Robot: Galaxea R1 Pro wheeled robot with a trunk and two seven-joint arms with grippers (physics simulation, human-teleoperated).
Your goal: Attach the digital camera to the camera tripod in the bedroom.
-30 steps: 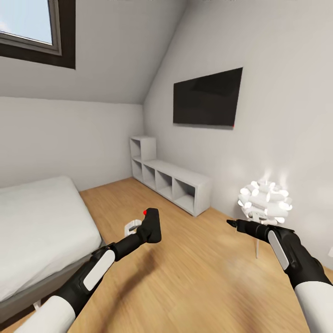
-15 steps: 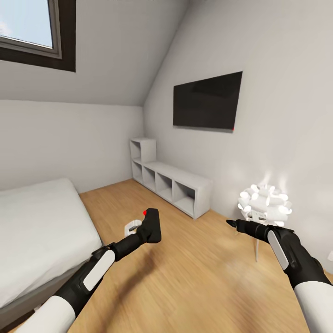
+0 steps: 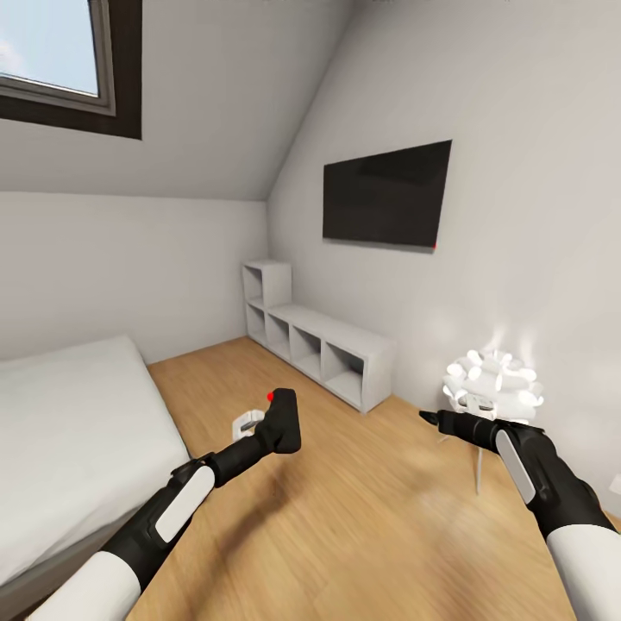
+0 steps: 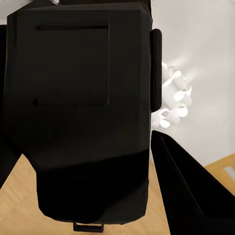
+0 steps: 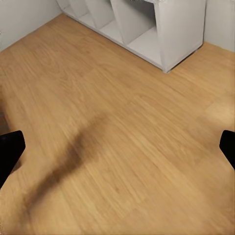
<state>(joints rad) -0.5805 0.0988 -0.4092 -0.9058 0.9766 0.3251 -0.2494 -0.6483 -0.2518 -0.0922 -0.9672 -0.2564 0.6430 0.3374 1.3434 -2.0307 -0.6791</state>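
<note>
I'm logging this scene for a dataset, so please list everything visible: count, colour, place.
digital camera: one, black with a red mark, held in the left gripper above the floor
bed: one, white-grey, at left
shelf unit: one, grey-white, along the right wall into the far corner
television: one, black, on the right wall
floor lamp: one, lit white globe on thin legs, at right
window: one, dark frame, upper left
floor: light wooden planks
left gripper: one, black, shut on the camera
right gripper: one, black, open, empty, in front of the lamp
</note>
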